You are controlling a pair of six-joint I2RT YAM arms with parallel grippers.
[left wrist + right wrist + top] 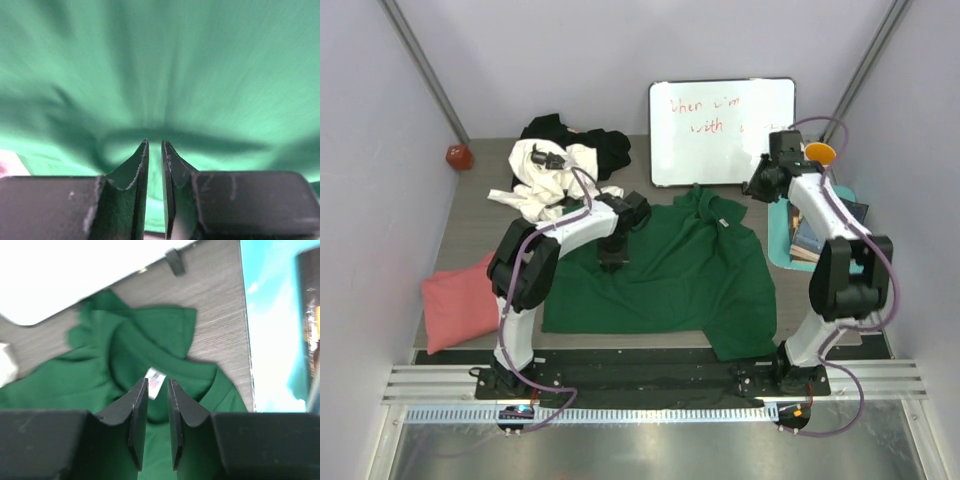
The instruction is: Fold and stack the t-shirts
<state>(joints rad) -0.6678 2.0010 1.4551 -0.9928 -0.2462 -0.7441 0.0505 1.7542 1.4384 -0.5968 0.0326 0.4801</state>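
T-shirts on the surface (pixel 470 225): 4 in all, one of each colour.

1. Dark green t-shirt (pixel 670 280): spread open at centre. The collar is at the right end, and the hem is toward the left. The neck-to-hem axis runs right to left, and the cloth spans wider left to right. Its near right corner reaches past the surface's near edge.
2. Salmon pink t-shirt (pixel 460 300): folded pad, near left, lying askew.
3. White t-shirt (pixel 545 180): crumpled heap, far left.
4. Black t-shirt (pixel 595 140): bunched just behind the white one, touching it.

Left gripper (pixel 612 262): low over the green shirt's left half, parted by a narrow slit with nothing in it (wrist view blurred). Right gripper (pixel 158 382): raised above the collar, slightly parted and empty. The white neck label (pixel 154 375) shows beyond the gap.

Other items: 1 red ball (pixel 459 156), 1 teal bin holding books.
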